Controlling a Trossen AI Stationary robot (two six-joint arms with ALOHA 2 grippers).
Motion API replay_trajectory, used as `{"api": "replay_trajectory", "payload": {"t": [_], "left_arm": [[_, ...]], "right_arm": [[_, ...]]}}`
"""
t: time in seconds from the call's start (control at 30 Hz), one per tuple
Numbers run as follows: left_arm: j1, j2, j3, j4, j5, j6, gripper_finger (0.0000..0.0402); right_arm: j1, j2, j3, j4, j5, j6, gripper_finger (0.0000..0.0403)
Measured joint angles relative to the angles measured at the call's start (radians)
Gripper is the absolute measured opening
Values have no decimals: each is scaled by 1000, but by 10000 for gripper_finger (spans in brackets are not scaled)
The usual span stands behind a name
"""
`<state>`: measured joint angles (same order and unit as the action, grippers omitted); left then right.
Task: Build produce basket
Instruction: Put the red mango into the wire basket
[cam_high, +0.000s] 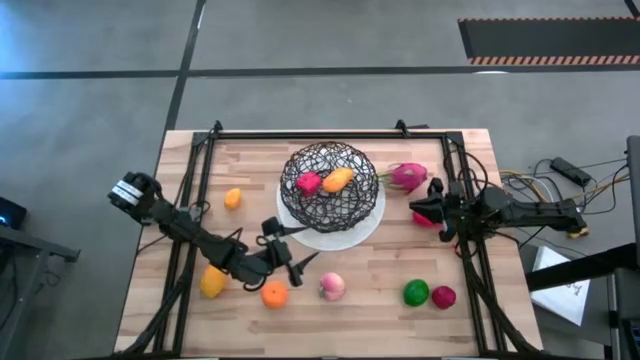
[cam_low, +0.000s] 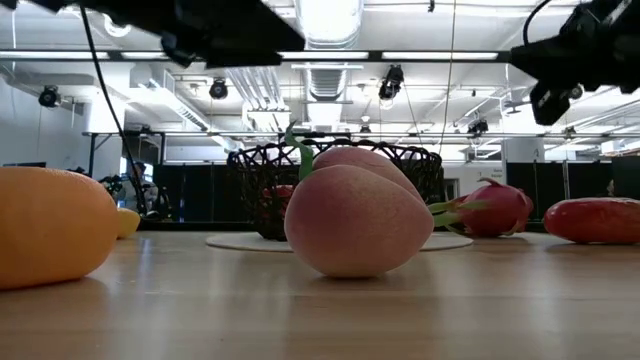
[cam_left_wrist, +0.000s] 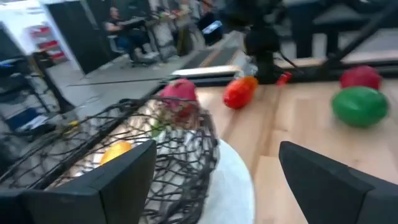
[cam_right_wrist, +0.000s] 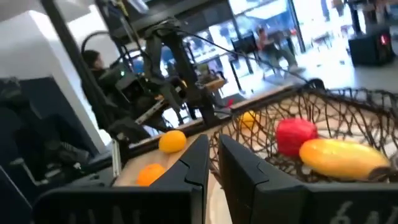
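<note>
Basket (cam_high: 331, 183) sits mid-table on white plate (cam_high: 362, 227) w/ red & orange produce inside. We see left gripper (cam_high: 290, 250) spread wide, empty, just beside basket; right gripper (cam_high: 423, 210) fingers nearly closed, holding nothing, near dragon fruit (cam_high: 407, 177).

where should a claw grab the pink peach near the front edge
Grip the peach across its round middle, coming straight down from above. It sits alone on bare wood, clear of the orange fruit beside it, and its smooth bulging sides offer no edge but a green leaf, so closing at the widest part should hold best. The open left claw is nearest.
</note>
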<state>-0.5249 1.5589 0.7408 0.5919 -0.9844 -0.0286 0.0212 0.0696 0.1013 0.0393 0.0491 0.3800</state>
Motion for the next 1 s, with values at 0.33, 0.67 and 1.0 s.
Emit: {"api": "replay_trajectory", "payload": {"t": [0.33,0.67,1.0], "left_arm": [[2,0,-38,63,-96,9,322],[3,1,-38,59,-95,9,322],[3,2,-39,54,-95,8,322]], "right_arm": [[0,402,396,-693,171,166,28],[-2,876,670,-1125,188,168,35],[-14,1082,705,-1209,135,59,153]]}}
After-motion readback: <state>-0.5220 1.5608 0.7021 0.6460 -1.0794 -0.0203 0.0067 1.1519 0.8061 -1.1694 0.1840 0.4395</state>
